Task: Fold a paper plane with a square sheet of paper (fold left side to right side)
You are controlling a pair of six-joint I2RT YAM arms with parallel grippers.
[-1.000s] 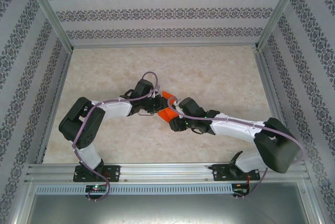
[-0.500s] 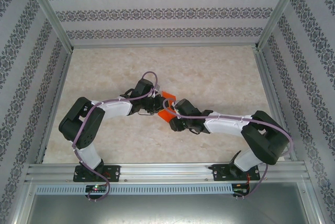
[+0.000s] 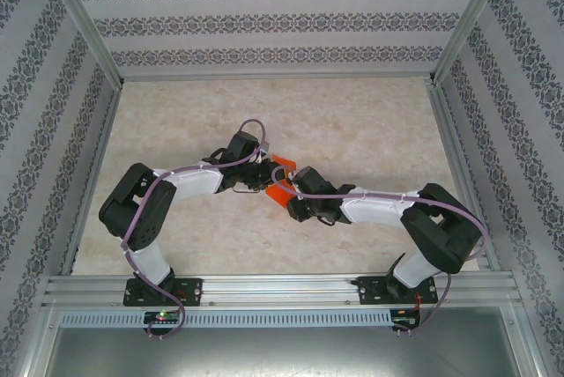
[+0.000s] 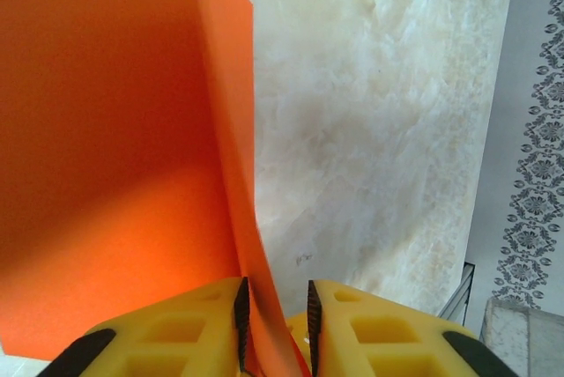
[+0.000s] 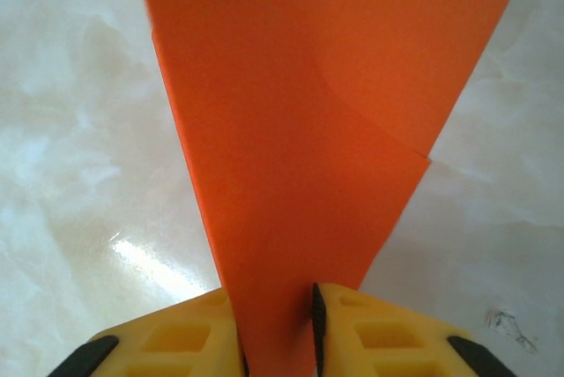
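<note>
Item: square sheet of paper (image 5: pixel 308 130), partly raised off desk (image 3: pixel 352 121); right end effector (image 5: pixel 275 306) had moved down and clamped one edge; left end effector (image 4: pixel 275 302) straddled a flap, grip unclear; fold underway.

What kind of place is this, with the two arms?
Probably a robot test booth, not a home: aluminium frame rails, patterned wall panels around a marble-look table, and two robot arms bolted at its near edge.
</note>
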